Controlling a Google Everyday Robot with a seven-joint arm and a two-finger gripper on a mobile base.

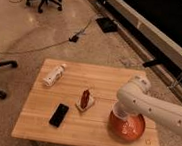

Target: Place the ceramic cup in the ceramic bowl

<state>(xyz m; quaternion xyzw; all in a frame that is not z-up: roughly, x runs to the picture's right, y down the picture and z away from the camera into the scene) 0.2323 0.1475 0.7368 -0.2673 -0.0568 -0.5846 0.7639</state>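
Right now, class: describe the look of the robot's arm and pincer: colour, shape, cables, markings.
The arm is smooth off-white, thick rounded tubes with a bulbous joint; no cables or markings show. The pincer, at the orange-red bowl, is mostly hidden behind the wrist.

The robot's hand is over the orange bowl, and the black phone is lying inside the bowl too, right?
Not quite. The hand is over the orange bowl, but the black phone is not inside it. The camera view shows the phone lying flat on the wooden table, well to the left of the bowl.
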